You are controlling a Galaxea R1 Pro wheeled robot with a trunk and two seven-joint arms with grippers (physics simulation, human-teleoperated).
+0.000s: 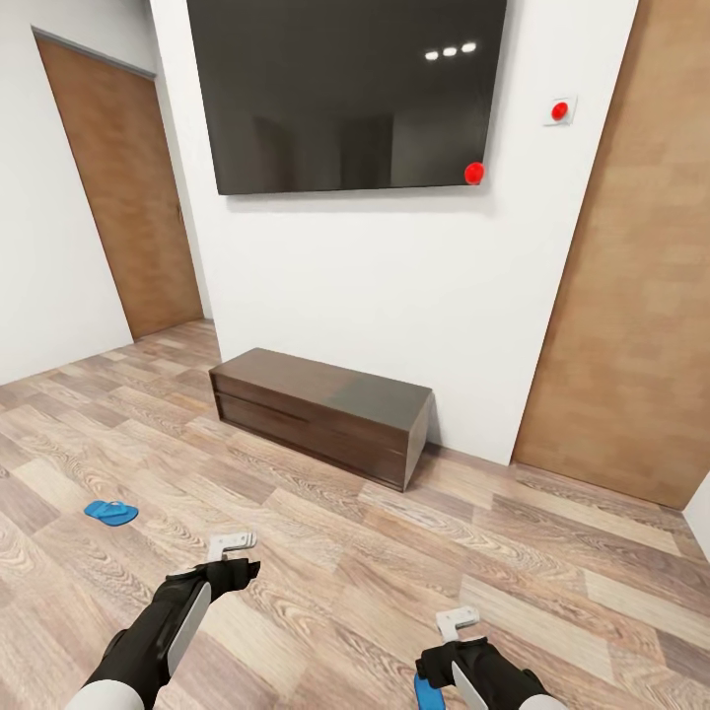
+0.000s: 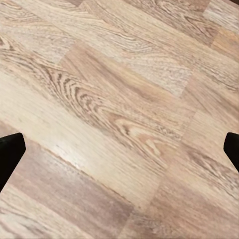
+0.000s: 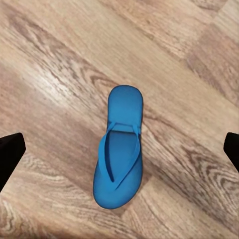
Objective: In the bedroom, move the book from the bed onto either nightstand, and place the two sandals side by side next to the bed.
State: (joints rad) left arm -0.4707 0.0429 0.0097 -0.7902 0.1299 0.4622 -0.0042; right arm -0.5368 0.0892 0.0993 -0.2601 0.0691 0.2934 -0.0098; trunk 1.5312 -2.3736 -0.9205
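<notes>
Flat on the plank floor right beneath the spread-fingered right gripper: one blue sandal, second sandal well off left. Probably light, flexible; best pinched across the sole edges or strap. Left gripper likewise wide apart, empty.

The wood-plank floor is carrying a dark wooden bench at the far wall, one blue sandal lying left, another sandal lying near right.

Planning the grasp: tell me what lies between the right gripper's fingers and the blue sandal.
Nothing but bare wood floor; the right wrist view shows the sandal lying flat, centered between the open fingers.
</notes>
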